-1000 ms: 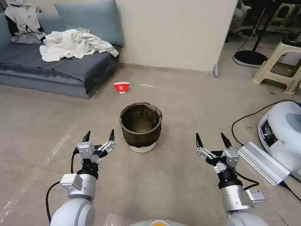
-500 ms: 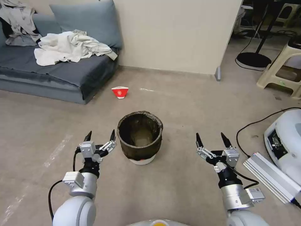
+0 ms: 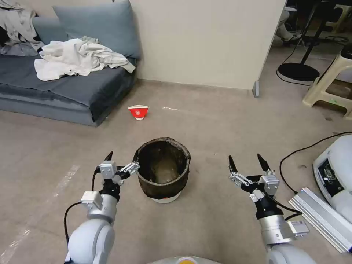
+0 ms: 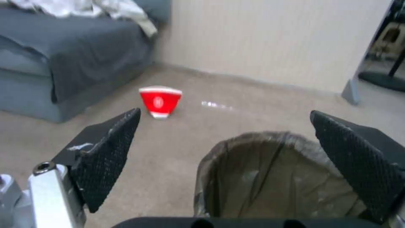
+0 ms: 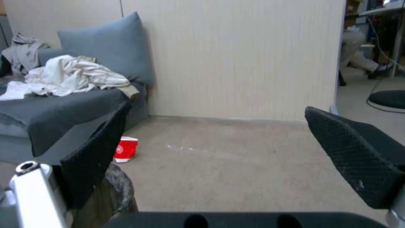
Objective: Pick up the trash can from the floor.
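The trash can (image 3: pixel 163 169), a small round white bin with a dark bag folded over its rim, stands upright on the floor (image 3: pixel 220 121) between my two arms. My left gripper (image 3: pixel 123 159) is open just left of the can, with one fingertip close to the rim. In the left wrist view the trash can (image 4: pixel 274 177) lies under the inner finger of the left gripper (image 4: pixel 226 112). My right gripper (image 3: pixel 245 158) hangs open well to the right of the can. The right wrist view catches the trash can's rim (image 5: pixel 120 190) beside one finger of the right gripper (image 5: pixel 218 107).
A red-and-white paper bowl (image 3: pixel 138 112) lies on the floor beyond the can. A grey sofa (image 3: pixel 55 88) with crumpled cloth is at the far left. A white machine (image 3: pixel 335 172), a metal bar (image 3: pixel 322 216) and a black cable (image 3: pixel 311 141) are at the right, a stool (image 3: pixel 330 88) behind.
The whole view has shifted, so the camera has moved closer to the can. My left gripper has moved right, up to the can's rim. The right gripper keeps its pose.
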`<state>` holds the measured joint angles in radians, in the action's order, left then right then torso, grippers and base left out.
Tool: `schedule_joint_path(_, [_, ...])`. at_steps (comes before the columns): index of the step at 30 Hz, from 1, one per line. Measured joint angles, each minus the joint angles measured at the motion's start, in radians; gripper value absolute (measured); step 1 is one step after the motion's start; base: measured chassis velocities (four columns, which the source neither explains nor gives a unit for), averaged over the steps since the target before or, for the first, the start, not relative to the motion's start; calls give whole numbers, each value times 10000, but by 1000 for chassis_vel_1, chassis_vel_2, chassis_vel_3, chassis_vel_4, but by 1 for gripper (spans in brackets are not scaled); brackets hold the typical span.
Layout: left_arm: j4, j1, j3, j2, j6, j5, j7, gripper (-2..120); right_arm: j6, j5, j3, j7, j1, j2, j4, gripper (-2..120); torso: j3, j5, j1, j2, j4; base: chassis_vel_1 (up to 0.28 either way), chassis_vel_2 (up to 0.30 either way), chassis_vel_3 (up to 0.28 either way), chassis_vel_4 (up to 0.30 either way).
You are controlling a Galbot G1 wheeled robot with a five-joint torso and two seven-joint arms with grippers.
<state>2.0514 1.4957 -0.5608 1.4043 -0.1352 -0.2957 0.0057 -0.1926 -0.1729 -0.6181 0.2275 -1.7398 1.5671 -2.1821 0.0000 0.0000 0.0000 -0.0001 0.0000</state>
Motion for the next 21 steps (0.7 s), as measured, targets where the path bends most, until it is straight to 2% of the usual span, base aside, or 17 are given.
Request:
schedule_joint_path(3, [-439,-531,100,-242,-373,-192,-116,100,75,32,-6,52,-28,19,-64,100,0,-1,0,0,-1,0,0,0,0])
schedule_joint_path(6, [-1142,-1246,346,-539,-1043,-535,-305,100,215,166,-42,111,-103,56,-157,100,0,0,0,0,2,0,0,0,0])
schedule_joint_path(7, [-1142,-1246,346,-539,-1043,-535,-305,100,215,166,-42,111,-103,56,-157,100,0,0,0,0,2,0,0,0,0])
schedule_joint_path(11, [-2244,-2184,1100,-919,-1988,-1234,-492,100,285,333,-289,139,-356,271,-366,100,1,-1,0,0,-2,0,0,0,0])
schedule_joint_path(12, [-2244,-2184,1100,-919,-1988,-1234,-492,100,285,333,-289,139,-356,271,-366,100,1,-1,0,0,-2,0,0,0,0])
schedule_joint_path(14, [-2735,-2623,1454,-1050,-2399,-1537,-494,100,287,416,-416,151,-488,387,-499,100,0,-1,0,0,-1,0,0,0,0])
schedule_joint_path(18, [-3187,-3083,1738,-1099,-2956,-1588,-581,100,271,545,-527,152,-668,405,-650,100,0,0,0,0,0,0,0,0,0])
schedule_joint_path(21, [-3452,-3320,1847,-1099,-3053,-1377,-690,100,217,621,-559,154,-766,407,-708,100,1,0,0,0,0,0,0,0,0])
